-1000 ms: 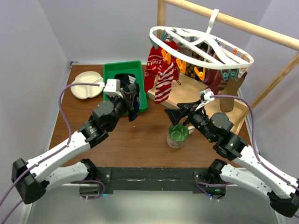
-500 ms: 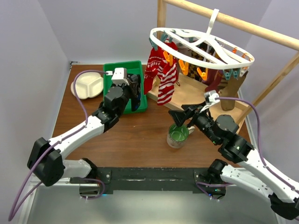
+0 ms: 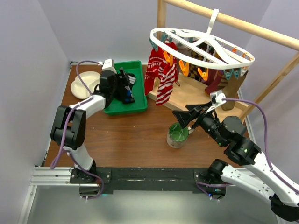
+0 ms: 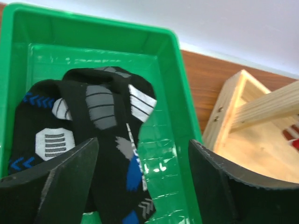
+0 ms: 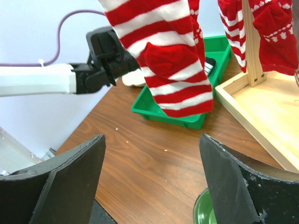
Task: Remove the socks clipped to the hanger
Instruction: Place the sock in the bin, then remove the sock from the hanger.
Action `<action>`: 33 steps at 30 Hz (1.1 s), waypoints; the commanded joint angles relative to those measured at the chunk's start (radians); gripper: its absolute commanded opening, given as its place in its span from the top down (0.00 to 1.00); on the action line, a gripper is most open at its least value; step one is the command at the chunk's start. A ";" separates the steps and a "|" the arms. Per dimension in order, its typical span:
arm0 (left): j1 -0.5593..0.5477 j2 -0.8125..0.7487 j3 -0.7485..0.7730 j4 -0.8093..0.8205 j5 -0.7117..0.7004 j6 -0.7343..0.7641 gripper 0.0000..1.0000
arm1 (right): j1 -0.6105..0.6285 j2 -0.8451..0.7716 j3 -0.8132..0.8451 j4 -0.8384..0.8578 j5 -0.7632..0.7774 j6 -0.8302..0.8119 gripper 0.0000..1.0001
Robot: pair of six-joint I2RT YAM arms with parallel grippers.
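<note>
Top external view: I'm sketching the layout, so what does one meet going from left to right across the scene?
plate → green bin → mug → maroon sock

- Black sock, between the left fingers: black with grey and white barred patches and blue chevrons.
- Bin, beyond those black fingers: bright green.
- Striped sock, above the gap between the right fingers: red and white bands, solid red heel.
- Red sock, right of the striped one: red with a small white pattern.
- Table, between the right fingers: brown wood grain.
- Mug, just below the right fingers: green inside, pale outside.
- Hanger: white, with orange clips and teal clips.
- Plate: cream.
</note>
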 commanded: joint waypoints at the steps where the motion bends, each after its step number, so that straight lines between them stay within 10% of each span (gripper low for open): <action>1: -0.013 -0.099 0.084 0.055 0.086 -0.033 0.14 | 0.000 -0.007 0.030 -0.024 0.020 -0.030 0.14; 33: -0.367 -0.832 -0.259 -0.113 0.191 0.053 0.35 | 0.000 -0.001 -0.123 0.122 0.074 -0.024 0.13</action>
